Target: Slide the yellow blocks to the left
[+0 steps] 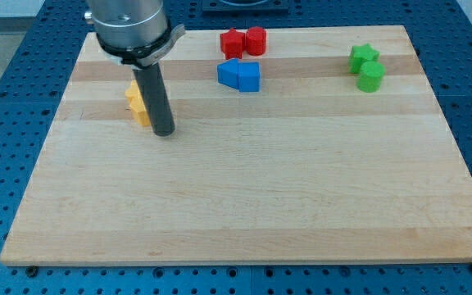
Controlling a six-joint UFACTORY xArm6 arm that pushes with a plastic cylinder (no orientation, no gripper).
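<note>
Two yellow blocks sit together at the view's upper left of the wooden board, partly hidden behind my rod; their shapes are hard to make out. My tip rests on the board just to the right of and slightly below the yellow blocks, touching or nearly touching them.
Two red blocks sit at the view's top centre. Two blue blocks lie just below them. A green star and a green cylinder-like block sit at the view's upper right. The board lies on a blue perforated table.
</note>
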